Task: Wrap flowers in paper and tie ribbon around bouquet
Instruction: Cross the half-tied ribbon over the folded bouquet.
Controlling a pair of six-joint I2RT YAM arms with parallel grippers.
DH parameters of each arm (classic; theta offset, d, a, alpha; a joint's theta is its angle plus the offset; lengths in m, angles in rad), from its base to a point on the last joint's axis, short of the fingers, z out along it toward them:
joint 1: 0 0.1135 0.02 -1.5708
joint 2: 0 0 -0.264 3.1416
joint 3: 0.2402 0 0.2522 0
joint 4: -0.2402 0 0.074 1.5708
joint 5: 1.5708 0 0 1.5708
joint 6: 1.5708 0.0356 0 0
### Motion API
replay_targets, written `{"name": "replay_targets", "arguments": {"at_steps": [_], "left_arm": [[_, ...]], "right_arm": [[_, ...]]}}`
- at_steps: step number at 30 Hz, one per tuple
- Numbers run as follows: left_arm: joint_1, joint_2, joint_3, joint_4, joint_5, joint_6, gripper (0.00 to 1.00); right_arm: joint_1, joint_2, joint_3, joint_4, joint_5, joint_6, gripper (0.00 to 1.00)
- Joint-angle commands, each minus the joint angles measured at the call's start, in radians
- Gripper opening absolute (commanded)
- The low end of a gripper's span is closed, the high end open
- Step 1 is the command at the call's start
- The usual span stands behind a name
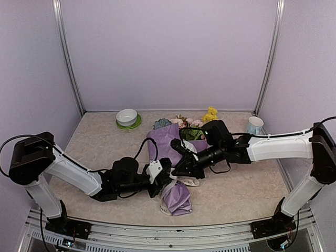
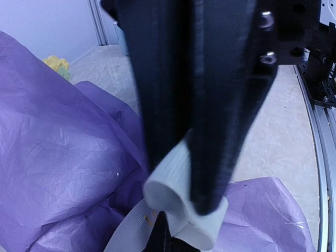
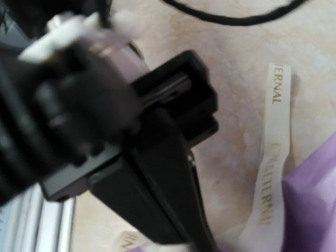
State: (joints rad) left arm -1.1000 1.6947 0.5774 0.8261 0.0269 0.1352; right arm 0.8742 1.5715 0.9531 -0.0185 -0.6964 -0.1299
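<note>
The bouquet lies on the table, its lilac paper [image 1: 164, 142] wrapped around the flowers [image 1: 181, 123], whose blooms show at the far wide end. The narrow end [image 1: 176, 199] points toward me. My left gripper [image 1: 167, 176] is at the bouquet's waist, shut on a loop of the cream ribbon [image 2: 176, 197]; paper [image 2: 58, 147] fills that view. My right gripper [image 1: 181, 169] sits right beside it, jaws closing but not yet together. Its tips [image 3: 207, 244] meet the lettered ribbon [image 3: 274, 136] at the frame's lower edge, next to paper [image 3: 315, 199].
A white bowl on a green plate [image 1: 127, 116] stands at the back left. A yellow bloom [image 1: 210, 114] and a pale cup [image 1: 255, 125] are at the back right. A metal rail [image 1: 173, 231] runs along the near edge, and a black cable [image 3: 236, 18] crosses the table.
</note>
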Motion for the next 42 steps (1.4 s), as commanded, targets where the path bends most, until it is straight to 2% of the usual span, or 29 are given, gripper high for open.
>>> {"name": "replay_targets", "arguments": {"at_steps": [1,3,4,6,8,9,10,13,17,20,22,25,27,29,32,34,38,42], "left_arm": [[0.006,-0.005,0.032,-0.022,0.017,-0.009,0.00],[0.008,-0.015,0.044,-0.063,0.010,-0.015,0.02],[0.011,-0.028,0.054,-0.097,-0.007,-0.028,0.16],[0.033,-0.073,0.065,-0.185,-0.040,-0.078,0.53],[0.074,-0.120,0.080,-0.294,-0.062,-0.140,0.77],[0.100,-0.138,0.097,-0.355,-0.091,-0.187,0.92],[0.134,-0.150,0.120,-0.434,-0.114,-0.241,0.95],[0.238,-0.171,0.183,-0.626,-0.130,-0.378,0.91],[0.287,-0.153,0.234,-0.820,-0.201,-0.413,0.80],[0.373,-0.110,0.273,-0.925,-0.168,-0.545,0.80],[0.404,-0.115,0.248,-0.891,-0.104,-0.569,0.82],[0.358,-0.153,0.212,-0.810,-0.033,-0.514,0.84],[0.305,-0.187,0.207,-0.793,-0.058,-0.452,0.87],[0.295,-0.217,0.195,-0.794,-0.080,-0.455,0.87],[0.414,-0.231,0.158,-0.845,-0.091,-0.610,0.81],[0.494,-0.223,0.126,-0.908,-0.109,-0.708,0.83],[0.518,-0.205,0.065,-0.858,-0.041,-0.709,0.90],[0.520,-0.124,0.084,-0.792,0.068,-0.674,0.87]], "right_arm": [[0.005,0.003,0.030,-0.015,-0.029,0.002,0.00],[0.005,-0.002,0.037,-0.032,-0.029,0.003,0.00],[0.003,-0.005,0.039,-0.042,-0.005,0.007,0.00],[-0.007,-0.010,0.035,-0.050,0.024,0.013,0.00],[-0.013,-0.013,0.028,-0.046,0.040,0.024,0.00],[-0.016,-0.015,0.023,-0.044,0.037,0.027,0.00],[-0.016,-0.016,0.023,-0.042,0.038,0.028,0.00],[-0.016,-0.013,0.027,-0.038,0.036,0.029,0.00],[-0.018,-0.020,0.014,-0.022,0.036,0.026,0.00],[-0.020,-0.020,0.006,-0.021,0.031,0.025,0.00],[-0.022,-0.020,0.001,-0.018,0.026,0.024,0.00],[-0.022,-0.023,-0.017,0.009,0.029,0.034,0.00],[-0.023,-0.019,-0.016,0.012,0.027,0.042,0.00],[-0.023,-0.021,-0.012,0.011,0.019,0.045,0.00],[-0.023,-0.027,-0.006,0.005,-0.018,0.025,0.00],[-0.024,-0.022,-0.002,-0.004,-0.022,0.017,0.00],[-0.024,0.004,0.014,-0.022,-0.018,0.013,0.00],[-0.024,0.012,0.024,-0.030,-0.019,0.015,0.00]]}}
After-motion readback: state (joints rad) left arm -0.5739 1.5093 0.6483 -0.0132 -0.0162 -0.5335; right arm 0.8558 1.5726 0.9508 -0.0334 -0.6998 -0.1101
